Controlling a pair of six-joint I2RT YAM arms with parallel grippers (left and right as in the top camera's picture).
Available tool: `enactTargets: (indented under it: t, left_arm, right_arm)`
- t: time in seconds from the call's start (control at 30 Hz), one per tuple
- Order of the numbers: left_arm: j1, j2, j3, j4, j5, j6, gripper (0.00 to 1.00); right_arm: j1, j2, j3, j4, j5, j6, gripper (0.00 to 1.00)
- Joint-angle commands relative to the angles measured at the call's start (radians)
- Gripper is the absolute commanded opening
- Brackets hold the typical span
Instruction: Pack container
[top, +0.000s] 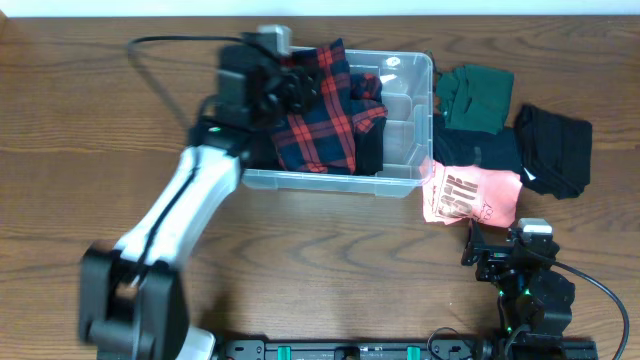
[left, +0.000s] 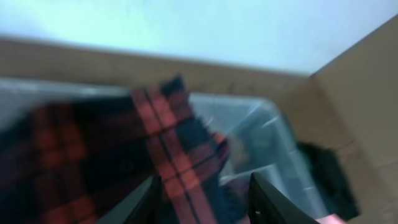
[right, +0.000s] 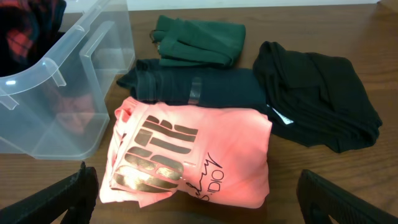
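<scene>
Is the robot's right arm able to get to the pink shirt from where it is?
Probably yes. The pink shirt lies just ahead of the open right gripper, and nothing sits on top of it or between them.

I record the container (top: 330, 183), upper centre, as clear glossy plastic. The table (top: 60, 150) shows brown wood grain, smooth with a low sheen. The plaid garment (top: 325, 120) is soft woven cloth. The pink shirt (right: 205, 155) is matt cloth with a shiny metallic print.
</scene>
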Motion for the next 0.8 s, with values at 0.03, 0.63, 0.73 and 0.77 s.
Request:
enactTargets:
  t: [0.03,0.63,0.73,0.77]
  left_arm:
    - [-0.019,0.190,0.010,0.034,-0.082,0.037,0.45]
    - [-0.015,0.172,0.063,-0.124,-0.108,0.002,0.45]
    - [-0.015,0.094,0.080,-0.061,-0.129,0.003,0.47]
    - [-0.015,0.082,0.080,-0.030,-0.129,0.003,0.47]
  right_arm:
    - [0.009,-0.006,-0.003,0.000,0.000,0.007,0.99]
    - [0.009,-0.006,-0.003,0.000,0.000,0.007,0.99]
    - [0.009,-0.006,-0.003,0.000,0.000,0.007,0.99]
    - [0.009,-0.006,-0.003,0.000,0.000,0.007,0.99]
